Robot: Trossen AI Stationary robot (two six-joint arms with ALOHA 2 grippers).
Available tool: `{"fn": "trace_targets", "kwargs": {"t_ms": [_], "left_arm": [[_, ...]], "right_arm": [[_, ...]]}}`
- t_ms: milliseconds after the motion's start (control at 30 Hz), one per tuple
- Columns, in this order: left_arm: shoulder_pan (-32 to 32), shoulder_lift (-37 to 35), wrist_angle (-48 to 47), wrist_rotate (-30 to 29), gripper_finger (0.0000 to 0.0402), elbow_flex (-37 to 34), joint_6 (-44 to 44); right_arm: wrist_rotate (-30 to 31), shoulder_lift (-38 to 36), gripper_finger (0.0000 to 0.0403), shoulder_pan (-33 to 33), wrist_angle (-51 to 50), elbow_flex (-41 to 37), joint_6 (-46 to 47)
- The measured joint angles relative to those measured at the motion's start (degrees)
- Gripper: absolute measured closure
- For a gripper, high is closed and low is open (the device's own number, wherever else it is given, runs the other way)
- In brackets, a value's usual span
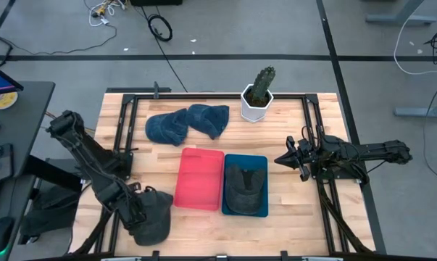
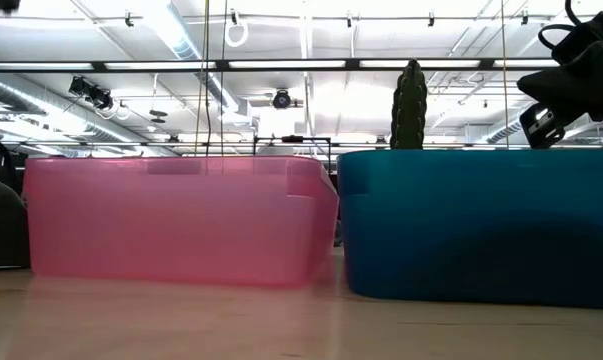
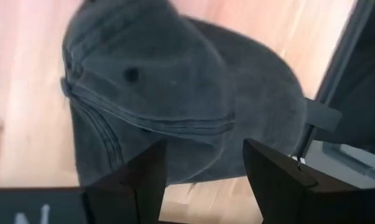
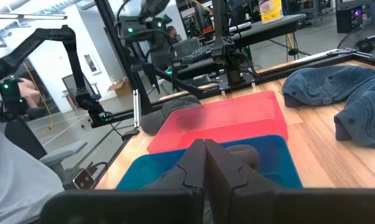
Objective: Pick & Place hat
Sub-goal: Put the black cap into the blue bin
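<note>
While one dark hat already lies in the blue bin, another grey hat sits on the table at its front-left corner, just left of the red bin, which looks empty. Left gripper is right over this hat; in the left wrist view its fingers stand apart, straddling the near rim of the hat without pinching it. Two blue hats rest near the back edge, left of the potted cactus.

Right gripper waits just right of the blue bin, above the table; its fingers are pressed together on nothing.

By my reading the job is part done: one hat binned, the grey one about to be grasped, then lifted and dropped into a bin, with the blue pair still left.
</note>
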Motion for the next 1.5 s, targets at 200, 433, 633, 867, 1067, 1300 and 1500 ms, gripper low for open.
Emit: {"fn": "trace_targets", "kwargs": {"t_ms": [200, 433, 633, 867, 1067, 1300, 1500], "left_arm": [[0.02, 0.00, 5.55, 1.13, 0.0191, -4.96, -2.30], [0.02, 1.38, 15.41, 2.13, 0.0191, -8.32, -2.10], [0.04, 6.25, 16.59, 6.42, 0.0191, -9.44, -2.30], [0.05, 8.26, 22.97, 9.54, 0.0249, -9.44, 1.03], [0.09, 8.26, 24.75, 14.36, 0.0388, -9.46, 2.59], [0.03, 6.82, 30.95, 17.74, 0.0395, -9.56, 2.72], [0.37, 5.01, 31.36, 16.17, 0.0395, -3.96, 7.53]], "right_arm": [[0.00, 0.00, 0.0389, 0.00, 0.00, 0.00, 0.00], [0.00, 0.00, 0.0389, -0.01, 0.01, 0.00, -0.01], [0.01, 0.00, 0.0389, 0.00, 0.05, 0.00, 0.00], [0.01, 0.00, 0.0389, -0.01, 0.03, 0.00, -0.01], [0.00, 0.00, 0.0389, 0.00, 0.05, 0.00, 0.00], [0.01, 0.00, 0.0389, 0.00, 0.04, 0.00, 0.00], [0.00, 0.01, 0.0389, -0.01, 0.07, 0.00, -0.01]]}}
